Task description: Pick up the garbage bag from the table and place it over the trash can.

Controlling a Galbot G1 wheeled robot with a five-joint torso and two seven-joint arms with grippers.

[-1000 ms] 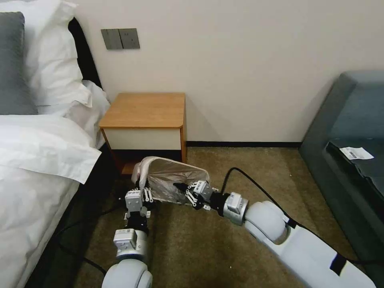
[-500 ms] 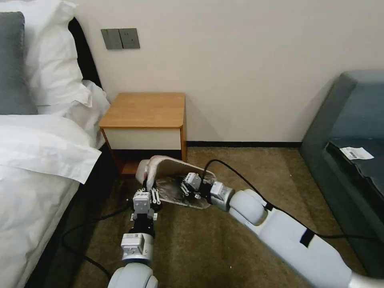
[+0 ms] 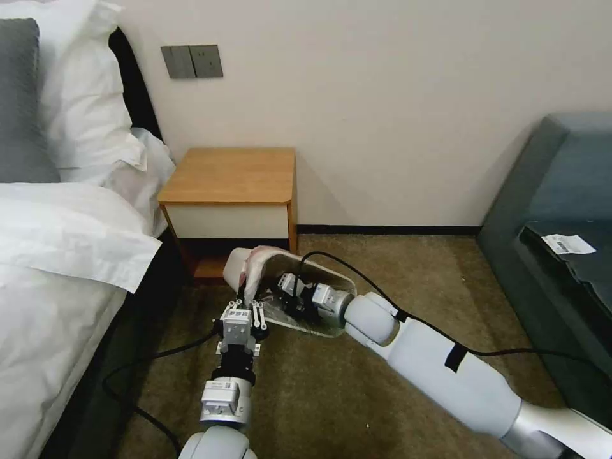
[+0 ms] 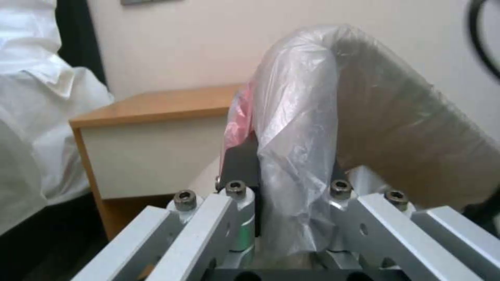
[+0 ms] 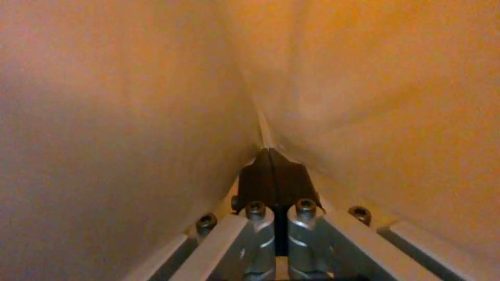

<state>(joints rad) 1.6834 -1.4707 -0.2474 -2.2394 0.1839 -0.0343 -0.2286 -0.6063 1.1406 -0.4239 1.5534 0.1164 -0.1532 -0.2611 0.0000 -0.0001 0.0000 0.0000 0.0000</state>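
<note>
Since a second ago, when my right gripper (image 3: pixel 278 285) hovered at the mouth of the trash can (image 3: pixel 237 266), my right arm has pushed forward and leftward so that the gripper now sits deep inside the bin, and my left gripper (image 3: pixel 245 294) has shifted a little to the right with the near left edge of the rim. Held up off the carpet (image 3: pixel 408 280) by my left gripper, the trash can is tipped toward me, its mouth facing my arms, just in front of the table (image 3: pixel 229 175), whose wooden top stands bare. Draped over the bin's left rim is the garbage bag (image 3: pixel 256 264), a clear, crinkly film with a pink-red edge. My left gripper is closed around that rim, pinching a fold of the bag (image 4: pixel 297 156) against the plastic wall between its dark fingertips; from the left wrist view the film rises straight up out of the jaws and curves over the bin's edge. My right gripper (image 5: pixel 270 154) has its two dark fingertips pressed flat together with no gap, pointing into the cream inner walls of the bin; whether any film is caught between them I cannot tell.
</note>
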